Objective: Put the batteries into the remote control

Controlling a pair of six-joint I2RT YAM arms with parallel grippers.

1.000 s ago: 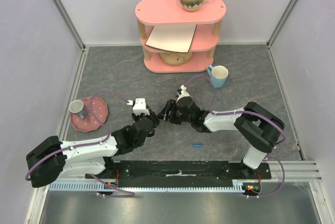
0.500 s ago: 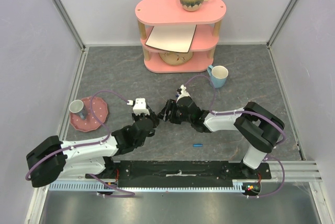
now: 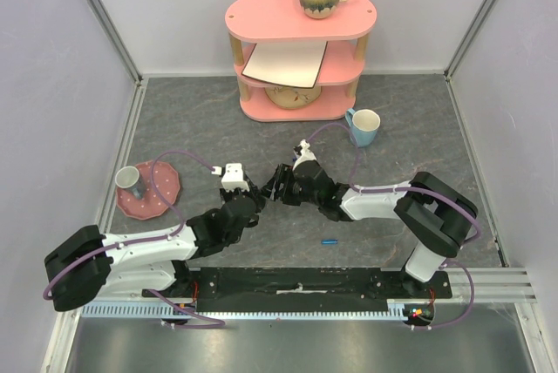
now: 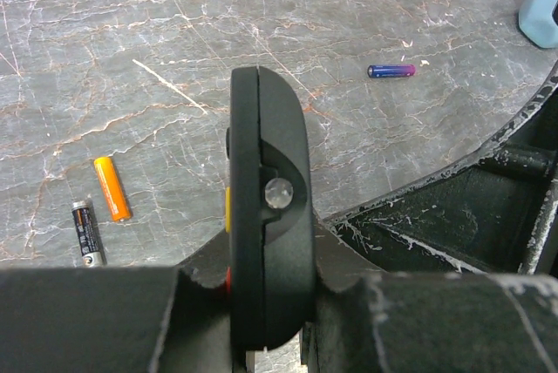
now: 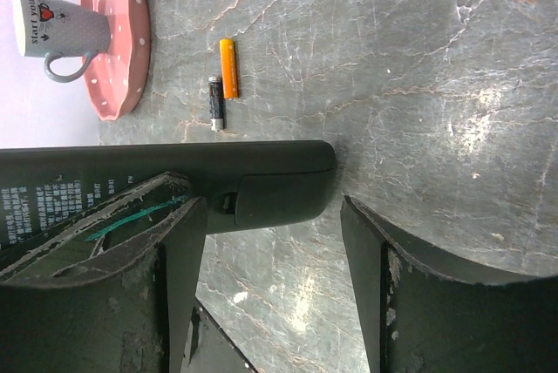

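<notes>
My left gripper (image 3: pixel 250 193) is shut on the black remote control (image 4: pixel 266 207) and holds it on edge above the table, with coloured buttons on its left side. In the right wrist view the remote's back (image 5: pixel 174 183) shows, with its battery cover (image 5: pixel 279 194) closed. My right gripper (image 3: pixel 277 186) is open in that view (image 5: pixel 275 251), with one finger (image 5: pixel 179 277) at the cover's edge and the other clear of the remote. A dark purple battery (image 4: pixel 391 70) lies on the table beyond the remote. An orange battery (image 4: pixel 112 187) and a black battery (image 4: pixel 86 231) lie side by side to the left.
A pink plate (image 3: pixel 157 203) bearing a grey mug (image 3: pixel 131 181) sits at the left. A blue mug (image 3: pixel 363 126) stands at the back right, before a pink shelf (image 3: pixel 296 20). A small bright blue cylinder (image 3: pixel 329 240) lies near the front rail.
</notes>
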